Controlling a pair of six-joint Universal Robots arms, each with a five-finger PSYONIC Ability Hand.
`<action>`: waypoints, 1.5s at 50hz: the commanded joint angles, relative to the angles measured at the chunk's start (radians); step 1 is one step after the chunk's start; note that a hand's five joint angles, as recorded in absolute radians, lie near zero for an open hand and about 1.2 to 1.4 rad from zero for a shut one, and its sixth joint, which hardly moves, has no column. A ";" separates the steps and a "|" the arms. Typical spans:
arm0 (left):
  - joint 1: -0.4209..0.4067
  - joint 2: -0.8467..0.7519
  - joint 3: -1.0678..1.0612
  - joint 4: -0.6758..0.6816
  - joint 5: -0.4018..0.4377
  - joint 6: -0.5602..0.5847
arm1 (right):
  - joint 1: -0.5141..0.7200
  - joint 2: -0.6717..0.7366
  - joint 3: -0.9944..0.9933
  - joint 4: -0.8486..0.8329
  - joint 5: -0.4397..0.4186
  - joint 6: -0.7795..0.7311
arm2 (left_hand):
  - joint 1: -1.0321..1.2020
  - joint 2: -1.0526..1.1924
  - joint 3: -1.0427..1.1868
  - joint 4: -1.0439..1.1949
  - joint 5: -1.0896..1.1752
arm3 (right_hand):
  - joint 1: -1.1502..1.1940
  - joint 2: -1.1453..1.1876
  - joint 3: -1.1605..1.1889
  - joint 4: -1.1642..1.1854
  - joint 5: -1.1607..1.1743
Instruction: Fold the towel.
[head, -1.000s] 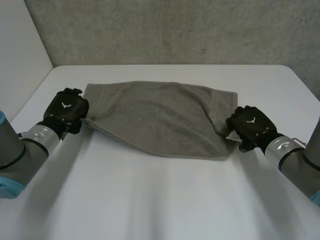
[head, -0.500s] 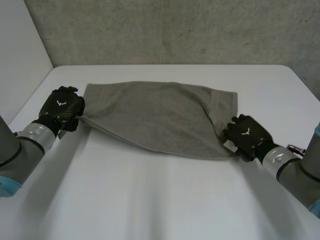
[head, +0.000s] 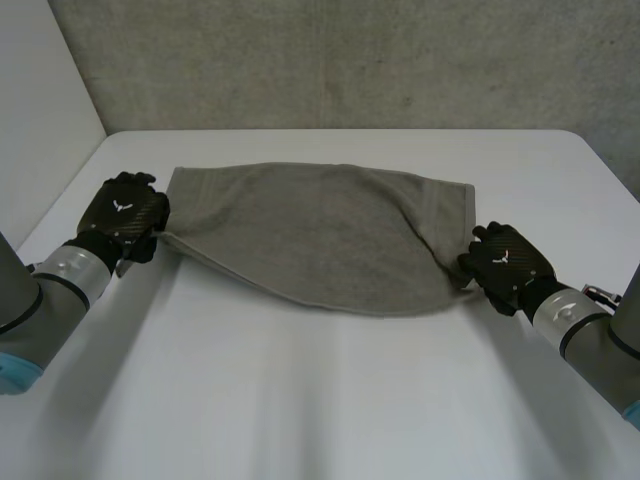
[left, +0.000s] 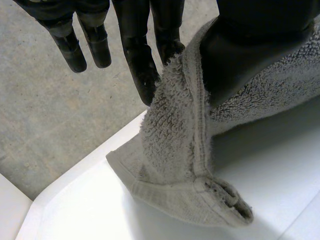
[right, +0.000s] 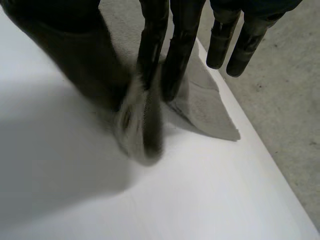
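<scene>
A grey-brown towel (head: 320, 235) lies spread across the white table (head: 300, 400), its near edge lifted and stretched between my two hands. My left hand (head: 125, 215) is at the towel's near left corner. In the left wrist view the towel (left: 175, 165) hangs pinched between the thumb and a finger of the left hand (left: 140, 65). My right hand (head: 505, 262) is at the near right corner. In the right wrist view the towel's corner (right: 142, 130) is bunched between the thumb and fingers of the right hand (right: 180, 45).
A grey concrete wall (head: 350, 60) stands behind the table's far edge. The table's left edge runs close to my left hand.
My right hand has shifted slightly at the near right corner and its fingers have closed on the cloth. My left hand drew a little to the left, and the near edge stretched.
</scene>
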 joint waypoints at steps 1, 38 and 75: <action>0.000 0.000 0.002 -0.001 0.000 0.000 | -0.002 -0.011 -0.013 -0.028 0.013 0.007 | 0.100 0.059 -0.058 -0.066 0.074 | 0.234 0.229 -0.052 -0.076 0.243; 0.000 0.000 0.000 -0.001 0.002 0.000 | -0.076 -0.108 -0.021 0.173 -0.104 0.218 | 0.100 0.059 -0.058 -0.066 0.074 | -0.618 -0.623 -0.052 -0.076 -0.608; -0.020 -0.001 0.206 -0.193 -0.009 -0.239 | 0.010 0.038 -0.125 0.284 0.029 0.205 | 0.100 0.059 -0.058 -0.066 0.074 | -0.588 -0.593 -0.052 -0.076 -0.579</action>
